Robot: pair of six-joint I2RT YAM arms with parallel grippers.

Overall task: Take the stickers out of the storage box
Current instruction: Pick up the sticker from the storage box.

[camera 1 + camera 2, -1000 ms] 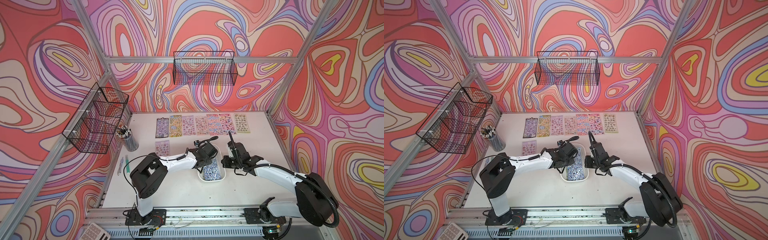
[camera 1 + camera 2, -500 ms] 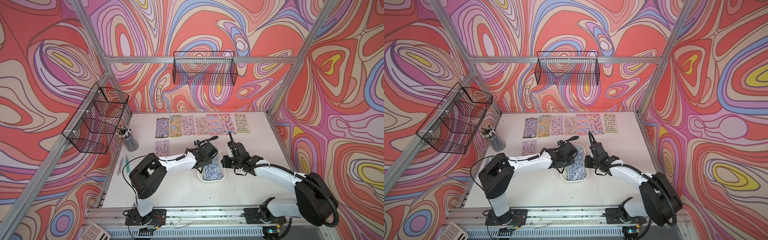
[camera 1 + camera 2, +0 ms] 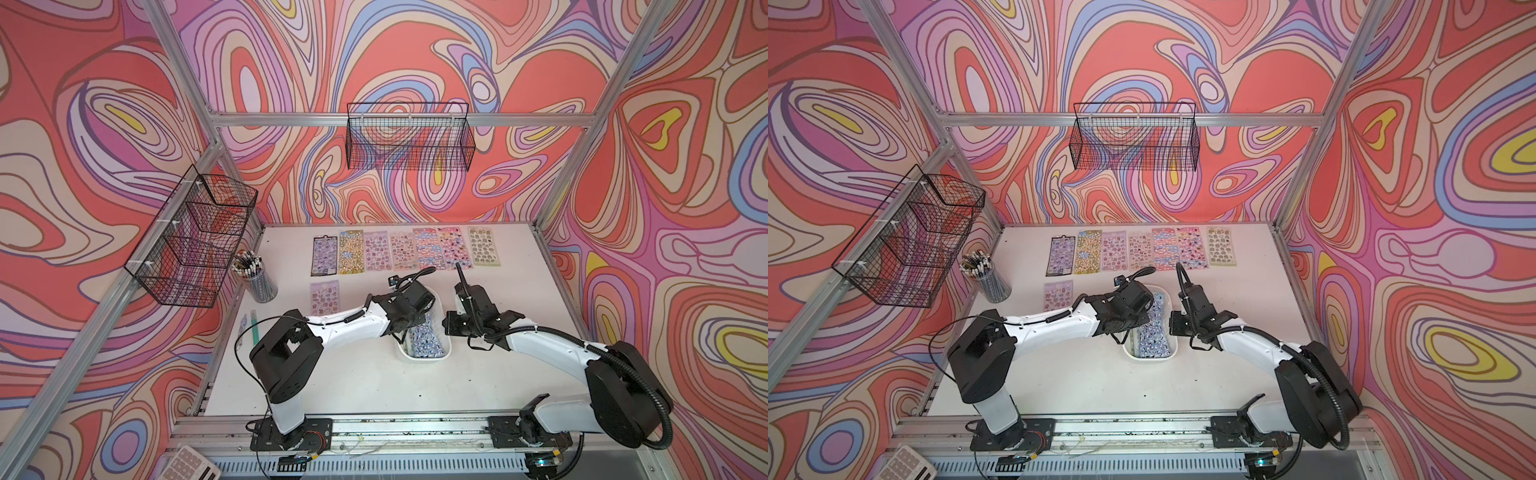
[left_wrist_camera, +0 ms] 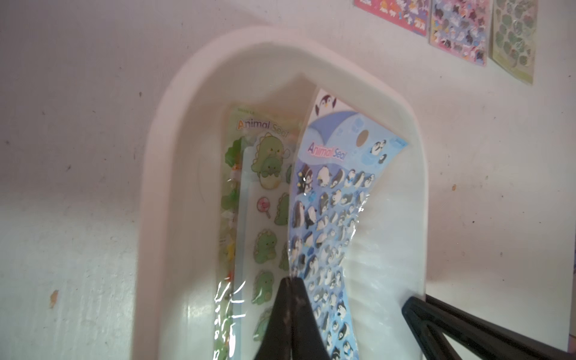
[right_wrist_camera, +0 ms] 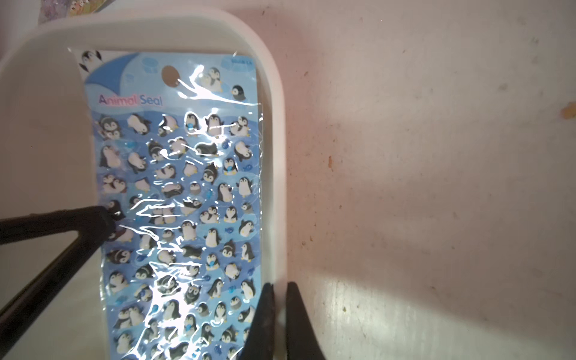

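Observation:
The white storage box (image 3: 423,361) (image 3: 1148,360) sits mid-table between my two arms. Inside, a blue penguin sticker sheet (image 4: 327,224) (image 5: 184,187) lies on top of green dinosaur sheets (image 4: 268,218). My left gripper (image 4: 290,280) is shut on the blue sheet's long edge, and that edge curls up. My right gripper (image 5: 280,285) is shut on the box's side wall (image 5: 274,156). In both top views the wrists hide the fingertips. Several stickers lie in a row (image 3: 405,251) at the table's back, with one more sheet (image 3: 324,297) nearer.
A cup of pencils (image 3: 257,278) stands at the left. Pens (image 3: 253,328) lie by the left edge. Black wire baskets hang on the back wall (image 3: 409,137) and left wall (image 3: 191,241). A calculator (image 3: 191,463) sits off the front left corner.
The left gripper's jaws have closed onto the blue sheet's edge. Both arms stay about where they were, and the right gripper keeps its hold on the box wall.

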